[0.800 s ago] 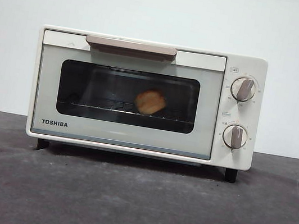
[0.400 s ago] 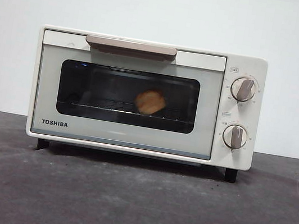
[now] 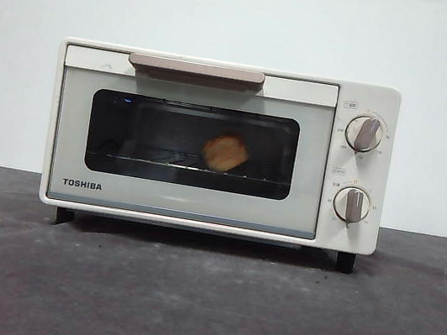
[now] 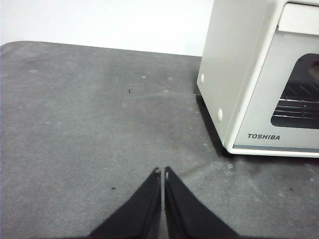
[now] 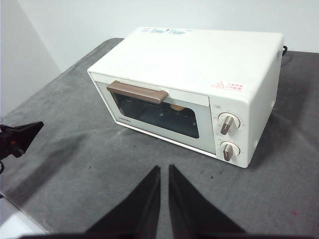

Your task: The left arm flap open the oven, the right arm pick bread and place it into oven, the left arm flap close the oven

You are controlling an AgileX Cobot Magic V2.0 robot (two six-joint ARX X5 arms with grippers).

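From my station, the oven point(image 3: 218, 145) sits toward the tabletop's point(image 3: 201, 308) back edge, door shut, the bread point(image 3: 226, 153) on its rack inside. I judge the task finished. Left end effector point(image 4: 161, 172) and right end effector point(image 5: 163, 168) both closed, empty.

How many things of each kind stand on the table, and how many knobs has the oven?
Oven: 1, door shut
Bread: 1, inside the oven on the rack
Knobs: 2, upper knob and lower knob
Total: 2 things on the table, 2 knobs on the oven
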